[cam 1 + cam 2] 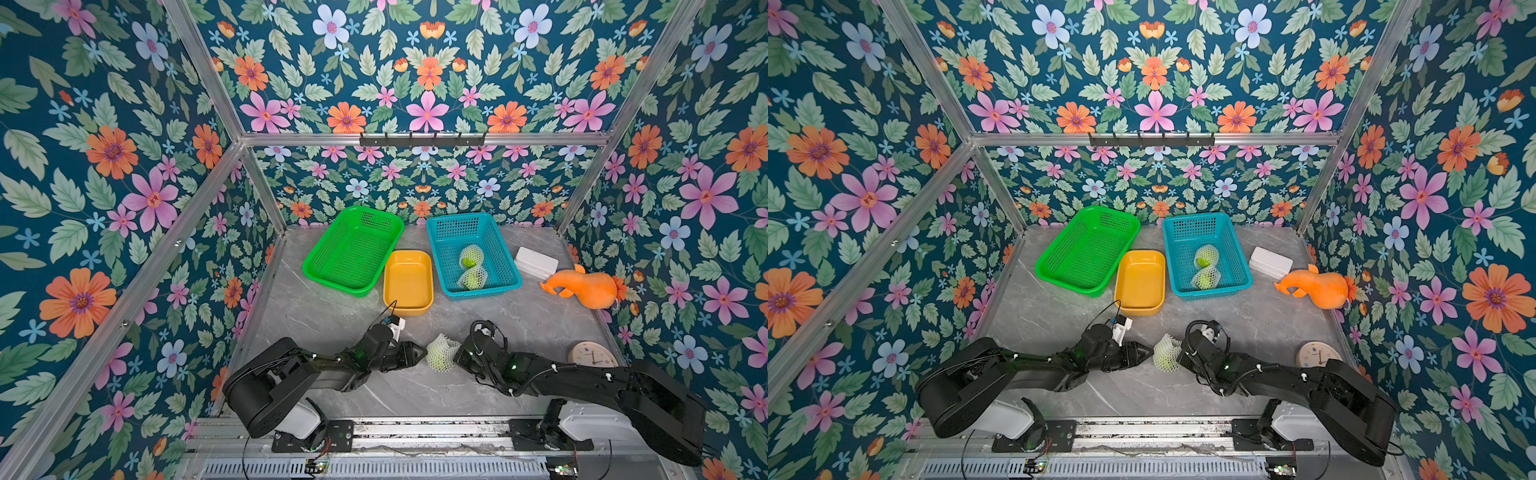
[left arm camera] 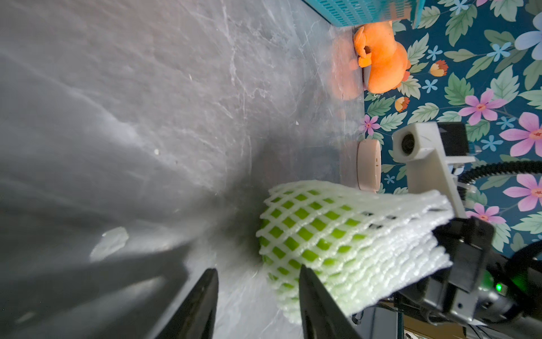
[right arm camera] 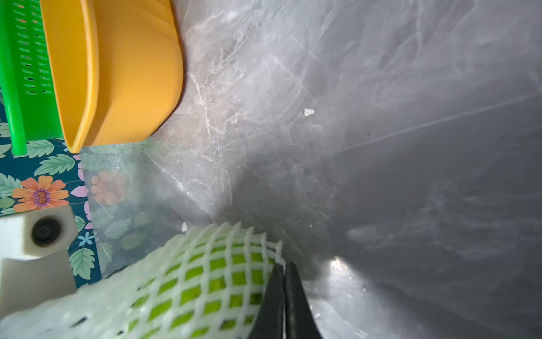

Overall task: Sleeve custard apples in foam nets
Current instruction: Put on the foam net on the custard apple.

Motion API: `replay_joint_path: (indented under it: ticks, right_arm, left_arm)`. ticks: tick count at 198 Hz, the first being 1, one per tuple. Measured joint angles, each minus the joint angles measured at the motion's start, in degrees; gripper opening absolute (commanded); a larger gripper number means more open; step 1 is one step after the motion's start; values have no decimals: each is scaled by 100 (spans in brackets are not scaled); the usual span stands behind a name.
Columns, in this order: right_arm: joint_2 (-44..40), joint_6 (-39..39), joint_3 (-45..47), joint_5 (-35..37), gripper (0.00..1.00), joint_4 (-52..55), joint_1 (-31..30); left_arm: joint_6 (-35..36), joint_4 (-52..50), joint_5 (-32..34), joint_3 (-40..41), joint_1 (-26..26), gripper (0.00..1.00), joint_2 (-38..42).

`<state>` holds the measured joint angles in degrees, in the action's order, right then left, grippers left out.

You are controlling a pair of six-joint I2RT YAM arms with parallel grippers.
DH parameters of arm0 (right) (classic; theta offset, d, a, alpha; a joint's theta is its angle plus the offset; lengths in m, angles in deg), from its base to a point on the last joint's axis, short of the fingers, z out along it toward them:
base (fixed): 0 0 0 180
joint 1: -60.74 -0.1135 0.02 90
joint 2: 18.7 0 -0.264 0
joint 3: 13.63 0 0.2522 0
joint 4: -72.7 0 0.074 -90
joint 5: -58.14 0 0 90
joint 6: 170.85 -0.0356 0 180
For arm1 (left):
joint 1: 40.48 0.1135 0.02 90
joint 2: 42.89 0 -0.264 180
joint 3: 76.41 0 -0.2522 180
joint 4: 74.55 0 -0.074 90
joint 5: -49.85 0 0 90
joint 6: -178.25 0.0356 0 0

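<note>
- Left wrist view: the left gripper (image 2: 258,296) has its fingers (image 2: 202,299) spread and holds nothing. One finger crosses in front of the foam net (image 2: 381,240); I cannot tell if it touches.
- The foam net is pulled over a custard apple (image 2: 318,224), whose green skin shows through the diamond holes. The net's loose end runs on, flattened, past the fruit.
- Right wrist view: the right gripper (image 3: 284,265) has its fingers pressed together, with the tips at the net's edge (image 3: 272,249). Whether a strand is caught between them cannot be told.
- In both top views the netted fruit (image 1: 442,353) (image 1: 1166,353) lies on the grey table (image 1: 332,316) at lower centre, between the two grippers.
- Above it and slightly right, the blue basket (image 1: 482,292) holds two more netted fruits (image 1: 471,257) (image 1: 473,277), touching each other.
- The yellow tray (image 1: 408,282) sits at centre and the green basket (image 1: 353,249) is to its left.
- Along the right side are a white box (image 1: 536,262), an orange gourd toy (image 1: 586,289) and a clock (image 1: 592,355).
</note>
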<state>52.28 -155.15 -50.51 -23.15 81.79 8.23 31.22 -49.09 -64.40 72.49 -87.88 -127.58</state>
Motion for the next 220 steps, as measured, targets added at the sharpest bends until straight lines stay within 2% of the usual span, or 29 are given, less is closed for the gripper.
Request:
replay_joint_path:
  ticks: [37,102,117,135,152,220]
  right_arm:
    - [-72,103,-31,7,8,48,-42]
    - [686,133,-173,-83,10,-195,-133]
    - [608,153,-201,-83,18,-186,-133]
    - [411,227,-223,39,37,-17,-131]
    - [236,262,-243,101,46,240,-129]
    - [-450,450,-306,44,48,1207,-74]
  left_arm:
    - [-2,-28,24,90,2,50,52]
    - [2,-70,39,103,0,50,15]
    - [2,-72,42,118,0,50,15]
    - [2,-85,59,125,4,50,22]
    - [4,-114,68,105,7,50,22]
    - [42,-271,42,4,4,50,20]
